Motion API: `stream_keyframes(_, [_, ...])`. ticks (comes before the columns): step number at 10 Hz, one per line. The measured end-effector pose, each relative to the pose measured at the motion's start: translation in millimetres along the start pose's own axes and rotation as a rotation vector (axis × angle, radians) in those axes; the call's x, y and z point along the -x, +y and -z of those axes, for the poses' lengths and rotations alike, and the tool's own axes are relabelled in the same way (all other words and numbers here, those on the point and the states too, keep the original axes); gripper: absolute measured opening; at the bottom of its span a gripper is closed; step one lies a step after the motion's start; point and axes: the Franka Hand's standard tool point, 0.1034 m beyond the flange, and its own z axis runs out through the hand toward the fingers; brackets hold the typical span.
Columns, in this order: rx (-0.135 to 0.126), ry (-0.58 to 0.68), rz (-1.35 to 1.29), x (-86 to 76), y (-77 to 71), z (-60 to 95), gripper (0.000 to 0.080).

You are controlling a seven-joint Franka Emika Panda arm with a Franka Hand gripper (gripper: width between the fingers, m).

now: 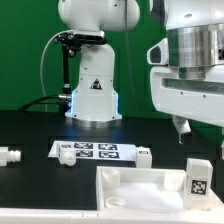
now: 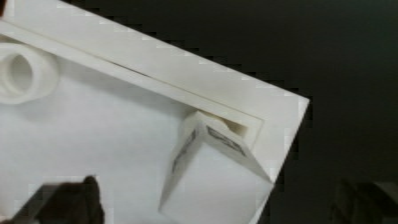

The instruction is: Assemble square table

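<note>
Square tabletop [image 1: 135, 190] on the black worktop [image 1: 30, 130], cut off by the exterior view's lower edge; the wrist view shows one corner only. Smooth white plastic, raised rim [image 2: 160, 85], a round ring [image 2: 22, 72], a square leg standing upright in the corner, bearing black-and-white tags [image 2: 226, 142]. The jaws hang over it, apart and empty, tips dark and blurred. Beyond lie the marker board [image 1: 95, 152], a stubby white leg [image 1: 10, 155] at the exterior view's left, and an unclear small white part [image 1: 145, 156].
</note>
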Motion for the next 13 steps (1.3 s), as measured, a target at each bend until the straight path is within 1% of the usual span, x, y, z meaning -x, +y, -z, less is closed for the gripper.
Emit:
stream_keyframes(1, [-0.002,0.000,0.041,-3.3,0.2,4.4,0.0648])
stream_keyframes(2, [0.005,0.002,0.110,1.6,6.0,8.2,0.0648])
stream_keyframes(3, [0.020,0.013,0.165,10.8,14.0,10.9,0.0648])
stream_keyframes(4, [0.025,0.011,0.129,17.7,20.5,11.0,0.0648])
stream_keyframes(5, [0.024,0.011,0.138,15.4,19.8,10.0,0.0648])
stream_keyframes(9, [0.026,0.010,0.157,15.2,20.8,8.8,0.0648])
stream_keyframes(10, [0.033,0.008,0.240,13.4,27.3,8.2,0.0648])
stream_keyframes(11, [0.037,0.011,0.342,16.9,37.8,6.9,0.0648])
stream_keyframes(12, [0.045,0.028,0.446,23.8,50.2,2.9,0.0648])
stream_keyframes(13, [0.050,0.043,0.499,26.6,55.3,0.5,0.0648])
